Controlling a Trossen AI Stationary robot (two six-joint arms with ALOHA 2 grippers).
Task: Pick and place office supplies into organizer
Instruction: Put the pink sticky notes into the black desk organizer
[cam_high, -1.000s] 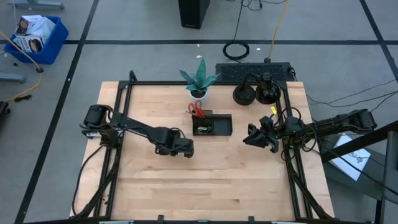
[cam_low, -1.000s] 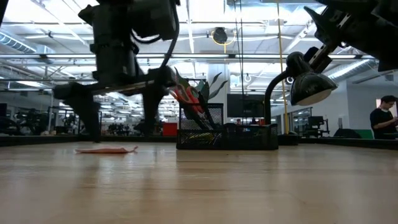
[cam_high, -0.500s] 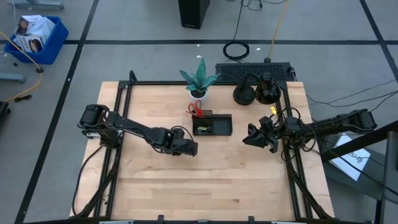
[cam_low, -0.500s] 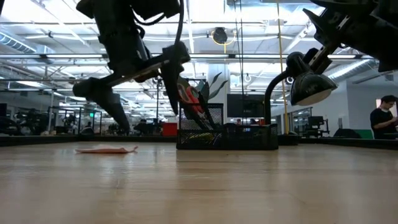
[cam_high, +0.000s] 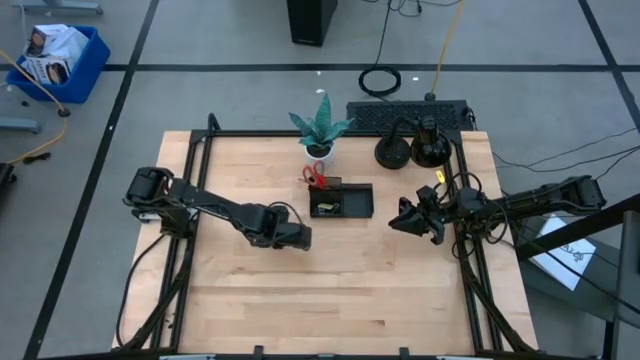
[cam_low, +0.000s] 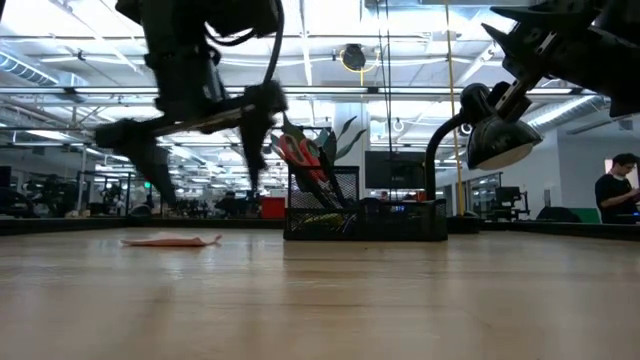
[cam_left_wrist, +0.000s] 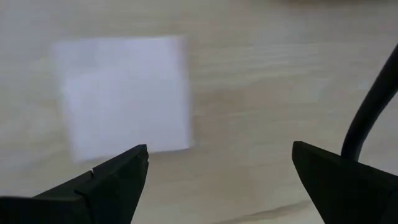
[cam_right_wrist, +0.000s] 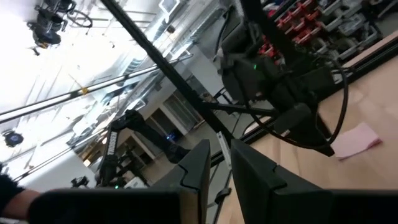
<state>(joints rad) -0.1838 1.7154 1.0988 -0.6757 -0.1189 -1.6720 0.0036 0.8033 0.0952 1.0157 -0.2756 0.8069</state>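
Black and spread to its widest, the left hand (cam_high: 297, 237) hovers empty over the middle of the table (cam_high: 250, 310), its two fingers (cam_left_wrist: 112, 180) pointing down a little to one side of the pink sticky-note pad (cam_left_wrist: 124, 93) that lies flat on the wood beneath it. In the low view the pad (cam_low: 172, 240) shows as a thin sheet-like stack touching the table, with the fingers clear above it. It looks light and thin, with soft paper edges that may fan or bend, so a hold across two opposite edges, low against the wood, seems the safest. Just beyond, toward the far edge, stands the organizer (cam_high: 341, 201), already carrying the red-handled scissors (cam_high: 315, 177) upright at its end. The right hand (cam_high: 409, 222) waits near the right edge, raised off the table, its fingers nearly together and gripping nothing visible.
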